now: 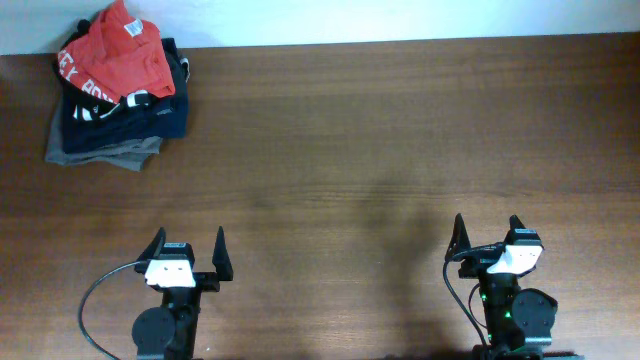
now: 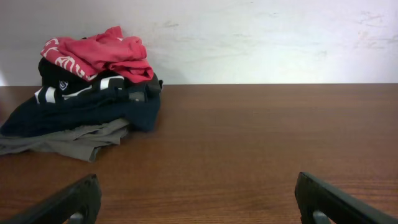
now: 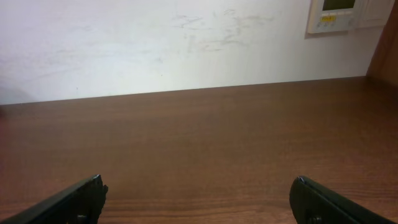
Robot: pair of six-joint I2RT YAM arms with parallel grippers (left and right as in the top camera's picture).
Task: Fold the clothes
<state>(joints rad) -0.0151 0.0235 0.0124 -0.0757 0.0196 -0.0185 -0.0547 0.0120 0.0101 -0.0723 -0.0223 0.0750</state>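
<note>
I have the orange-red T-shirt [image 1: 115,50] sitting crumpled on top of a stack of clothes at the far left corner of the wooden table [image 1: 350,130], close to the back edge and the white wall [image 3: 155,43]. From overhead I can make out a small white label near its top and white lettering along its left side. Directly under it lies a black garment [image 1: 150,100] with white stripes, then a navy garment [image 1: 120,125], and at the bottom a grey garment [image 1: 105,152] whose edge sticks out toward the front left. The shirt is bunched, not laid flat, and it drapes over the upper part of the pile. My left gripper [image 1: 189,240] is at the near edge of the table on the left, fingers spread wide apart with nothing between them; its wrist view looks across bare wood to the pile, which is well away from the fingertips. My right gripper [image 1: 488,228] is at the near edge on the right, likewise spread wide and holding nothing, well apart from the clothes. Its wrist view shows only table, wall and a pale wall panel [image 3: 333,15] at the upper right. A dark cable [image 1: 100,290] loops beside the left arm's base.
</note>
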